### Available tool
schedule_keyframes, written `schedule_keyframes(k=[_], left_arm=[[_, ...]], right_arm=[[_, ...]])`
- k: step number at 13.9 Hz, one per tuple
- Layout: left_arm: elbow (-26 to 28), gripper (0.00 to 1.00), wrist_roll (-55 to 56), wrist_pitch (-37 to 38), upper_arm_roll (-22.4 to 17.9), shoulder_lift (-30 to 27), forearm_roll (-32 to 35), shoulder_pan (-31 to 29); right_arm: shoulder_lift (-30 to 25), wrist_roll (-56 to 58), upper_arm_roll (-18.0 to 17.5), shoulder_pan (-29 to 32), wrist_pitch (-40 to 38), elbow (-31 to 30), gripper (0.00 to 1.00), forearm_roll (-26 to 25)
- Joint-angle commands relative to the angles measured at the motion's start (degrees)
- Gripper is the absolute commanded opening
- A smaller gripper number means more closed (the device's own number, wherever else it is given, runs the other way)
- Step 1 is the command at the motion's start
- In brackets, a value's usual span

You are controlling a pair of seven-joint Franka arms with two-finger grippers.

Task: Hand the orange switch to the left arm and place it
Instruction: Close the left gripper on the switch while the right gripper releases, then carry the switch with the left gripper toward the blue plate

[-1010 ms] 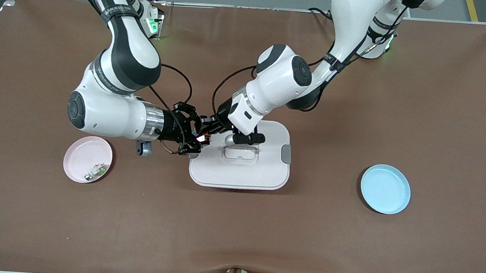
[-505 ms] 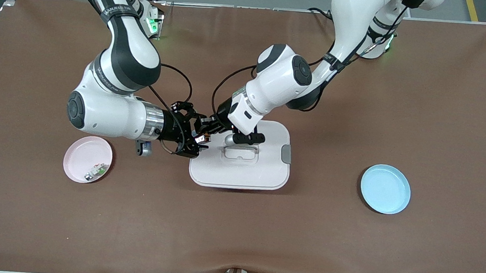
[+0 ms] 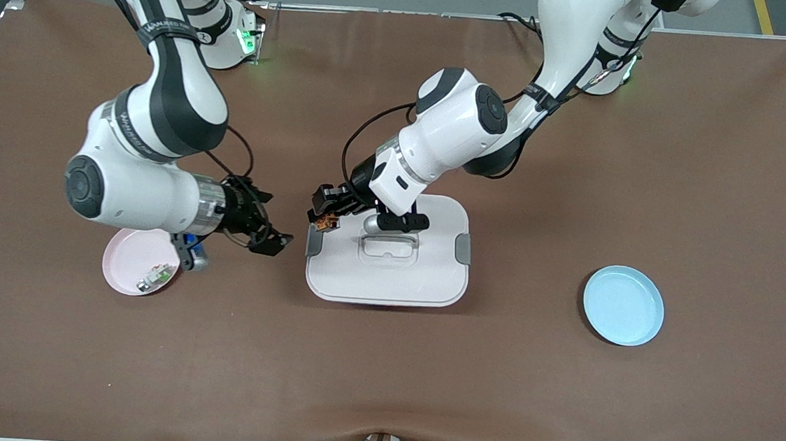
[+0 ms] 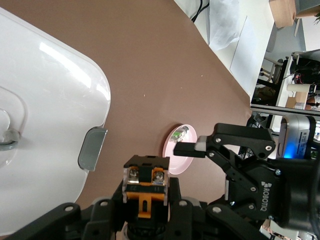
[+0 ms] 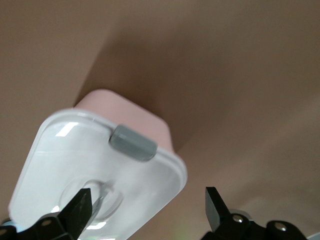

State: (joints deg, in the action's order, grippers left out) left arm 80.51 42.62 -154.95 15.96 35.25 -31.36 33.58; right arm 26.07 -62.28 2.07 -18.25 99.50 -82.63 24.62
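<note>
The orange switch (image 3: pixel 325 223) is held in my left gripper (image 3: pixel 323 216), which is shut on it over the edge of the white box (image 3: pixel 388 276) at the right arm's end. In the left wrist view the switch (image 4: pixel 145 186) sits between the left gripper's (image 4: pixel 145 202) fingers, orange clip and two silver screws showing. My right gripper (image 3: pixel 272 228) is open and empty over the table between the pink plate (image 3: pixel 127 252) and the box. In the right wrist view the right gripper (image 5: pixel 148 210) has its jaws wide apart, with the box (image 5: pixel 75 155) ahead.
The pink plate holds a small green-white-silver part (image 3: pixel 157 275). A blue plate (image 3: pixel 623 305) lies toward the left arm's end of the table. The box has grey latches (image 3: pixel 462 248) and a recessed handle (image 3: pixel 389 248).
My right gripper has let go of the switch, opened, and drawn back toward the pink plate. My left gripper keeps the switch over the box's edge.
</note>
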Motion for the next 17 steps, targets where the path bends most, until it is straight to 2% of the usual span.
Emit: schedule_keyframes(k=[1, 3, 5, 7, 9, 11, 15, 17], left_arm=[[6.0, 0.02, 0.2, 2.1, -0.8, -6.3, -0.1, -0.5], [8.4, 0.02, 0.0, 6.3, -1.1, -10.3, 0.4, -1.8], [9.4, 0.02, 0.0, 12.5, -1.0, -13.7, 6.0, -3.9], [9.2, 0.02, 0.2, 22.0, -1.0, -17.3, 9.9, -6.8], [8.6, 0.02, 0.2, 32.9, -1.1, -20.6, 15.3, -10.1], [8.6, 0.02, 0.2, 40.5, -1.0, -23.5, 20.2, -12.3], [8.9, 0.0, -1.4, 52.6, -0.9, -28.1, 26.8, -18.1], [9.2, 0.0, -4.0, 56.1, -0.9, -29.9, 28.5, -22.6]], right_arm=[[-1.0, 8.2, -0.5, 3.1, -4.4, 2.1, 1.0, -3.9], [-0.9, 14.9, -0.6, 5.5, -5.5, 3.0, 1.0, -7.2], [-1.8, 22.6, -0.5, 6.1, -5.5, 3.0, 1.0, -13.4], [-2.9, 29.7, -0.4, 7.8, -5.5, 3.1, 1.0, -18.1], [-3.0, 35.4, -0.5, 10.4, -8.2, 4.9, 1.0, -18.7], [-2.9, 43.6, -0.5, 13.0, -11.5, 7.8, 1.0, -19.1], [-3.0, 58.5, -0.3, 17.8, -11.7, 8.1, 1.0, -22.8], [-4.5, 64.8, -0.3, 20.6, -12.3, 8.1, 1.0, -24.3]])
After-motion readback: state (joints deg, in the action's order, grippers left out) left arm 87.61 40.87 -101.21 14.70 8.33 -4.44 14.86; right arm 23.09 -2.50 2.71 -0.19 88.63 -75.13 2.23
